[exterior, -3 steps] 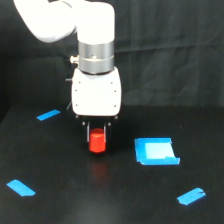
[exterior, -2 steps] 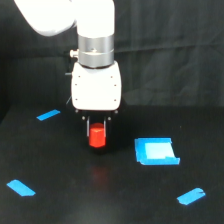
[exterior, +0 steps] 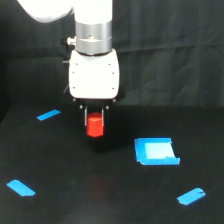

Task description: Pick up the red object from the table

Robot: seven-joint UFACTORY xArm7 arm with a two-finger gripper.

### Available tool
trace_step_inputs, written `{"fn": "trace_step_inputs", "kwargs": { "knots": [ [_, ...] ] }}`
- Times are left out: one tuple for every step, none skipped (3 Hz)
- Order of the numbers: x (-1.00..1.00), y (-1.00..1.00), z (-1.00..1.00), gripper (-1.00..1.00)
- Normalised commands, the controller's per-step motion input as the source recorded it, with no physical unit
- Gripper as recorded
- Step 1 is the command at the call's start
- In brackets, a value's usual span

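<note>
Lying nearest the camera are two blue tape strips, one low on the exterior view's left of the gripper and one low on the right. Sitting beside the gripper on the right is a blue square piece, well apart. The gripper is clamping the red object, hanging just above the black table. Another strip is lying left. Black cloth is hanging behind.

Open surface lies all around my fingers; only the blue square piece sits near, toward the exterior view's right.
</note>
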Motion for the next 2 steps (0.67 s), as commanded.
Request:
{"fn": "trace_step_inputs", "kwargs": {
  "knots": [
    [0.03, 0.17, 0.98, -0.99],
    [0.03, 0.08, 0.98, -0.99]
  ]
}}
